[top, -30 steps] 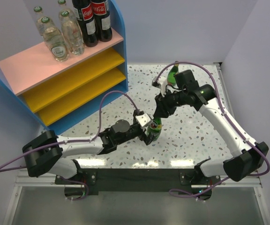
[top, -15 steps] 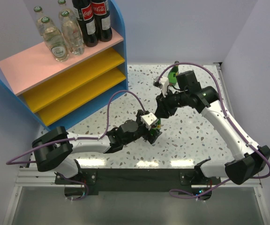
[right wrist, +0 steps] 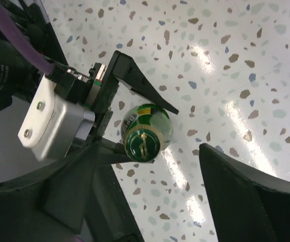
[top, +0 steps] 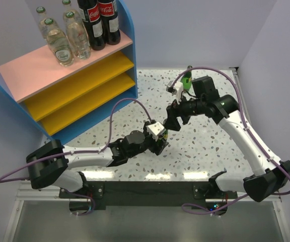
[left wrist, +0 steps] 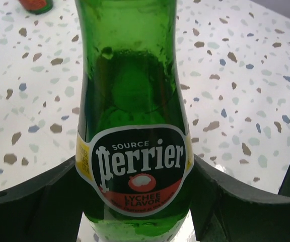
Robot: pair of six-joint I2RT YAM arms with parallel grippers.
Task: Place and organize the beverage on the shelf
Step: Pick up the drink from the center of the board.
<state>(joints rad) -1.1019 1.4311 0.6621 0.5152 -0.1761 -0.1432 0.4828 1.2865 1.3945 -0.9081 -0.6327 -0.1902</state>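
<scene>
The left gripper (left wrist: 135, 174) is grasping the green glass Perrier bottle (left wrist: 132, 101), which is held upright above the speckled white counter (top: 210, 143). The right gripper (right wrist: 155, 151) is hovering released above its cap. Clear green-capped bottles (top: 59, 40) and dark cola bottles (top: 99, 22) are already sitting on the blue-sided shelf (top: 74, 83). This bottle and another green bottle (top: 186, 80) behind the right arm are waiting to be shelved.

Green glass Perrier bottle (left wrist: 135, 126), lychee label, capped, held upright above speckled tabletop (top: 205, 136). Second green bottle (top: 186, 80) farther back, partly hidden. Four clear green-capped bottles (top: 64, 38) and two red-labelled cola bottles (top: 98, 22) upright on pink top board of blue-sided shelf (top: 34, 75).
</scene>
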